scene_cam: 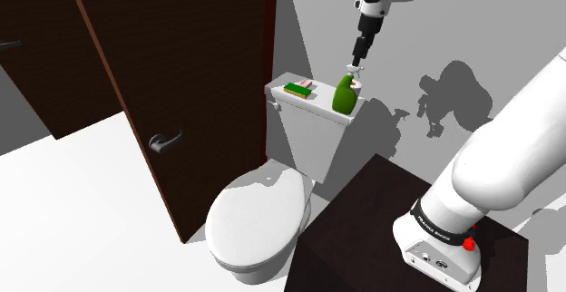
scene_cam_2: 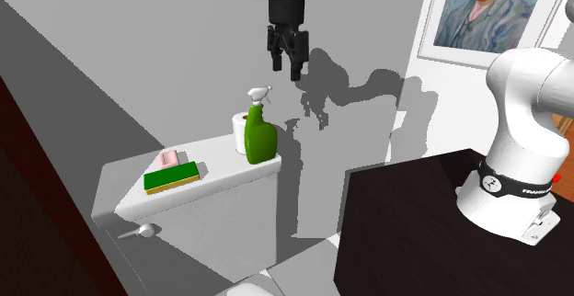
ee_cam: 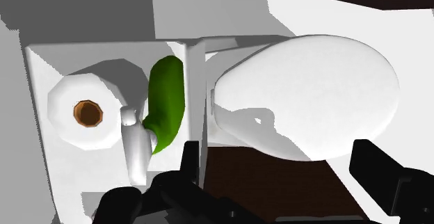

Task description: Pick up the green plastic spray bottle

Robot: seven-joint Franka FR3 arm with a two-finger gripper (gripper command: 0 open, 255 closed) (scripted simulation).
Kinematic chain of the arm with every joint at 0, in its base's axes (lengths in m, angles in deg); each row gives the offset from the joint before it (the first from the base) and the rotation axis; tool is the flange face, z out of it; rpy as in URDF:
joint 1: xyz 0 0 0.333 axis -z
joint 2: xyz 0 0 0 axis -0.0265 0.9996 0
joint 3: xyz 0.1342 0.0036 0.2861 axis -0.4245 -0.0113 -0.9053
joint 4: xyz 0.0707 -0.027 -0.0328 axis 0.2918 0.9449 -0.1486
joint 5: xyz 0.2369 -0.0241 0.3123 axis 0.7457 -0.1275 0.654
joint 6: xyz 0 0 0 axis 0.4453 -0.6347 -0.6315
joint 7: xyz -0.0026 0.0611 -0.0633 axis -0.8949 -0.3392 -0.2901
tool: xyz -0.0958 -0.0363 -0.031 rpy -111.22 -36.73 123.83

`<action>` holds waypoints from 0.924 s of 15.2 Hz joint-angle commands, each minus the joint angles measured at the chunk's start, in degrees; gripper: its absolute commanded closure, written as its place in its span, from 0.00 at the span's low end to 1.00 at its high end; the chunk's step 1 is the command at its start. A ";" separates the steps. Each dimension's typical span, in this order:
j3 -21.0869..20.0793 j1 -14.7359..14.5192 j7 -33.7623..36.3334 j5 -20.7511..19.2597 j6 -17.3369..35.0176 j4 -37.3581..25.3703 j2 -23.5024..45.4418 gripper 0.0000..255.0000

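Observation:
The green spray bottle (scene_cam: pixel 344 98) (scene_cam_2: pixel 260 140) (ee_cam: pixel 165 97) with a white trigger head stands upright on the white toilet tank lid (scene_cam: pixel 315 111) (scene_cam_2: pixel 221 169), at the end nearest the stand. My black gripper (scene_cam: pixel 358 62) (scene_cam_2: pixel 284 66) (ee_cam: pixel 254 191) hangs open a short way above the bottle's head, pointing straight down. Nothing is between its fingers, and in the second exterior view the tips stand just above and to the right of the spray head.
A toilet paper roll (scene_cam_2: pixel 239 130) (ee_cam: pixel 85 113) stands right behind the bottle. A green and yellow sponge (scene_cam_2: pixel 171 176) and a pink soap (scene_cam_2: pixel 166 159) lie further along the lid. Below is the closed toilet seat (scene_cam: pixel 254 218). A dark door (scene_cam: pixel 172 63) stands beside the toilet.

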 commanded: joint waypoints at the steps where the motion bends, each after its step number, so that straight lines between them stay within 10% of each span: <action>1: 1.52 0.62 -3.51 2.83 1.21 -3.24 4.69 0.00; 8: 3.08 5.88 -14.21 13.68 0.86 -17.61 20.95 0.00; 14: 2.57 6.20 -14.94 14.73 4.92 -14.90 22.51 0.00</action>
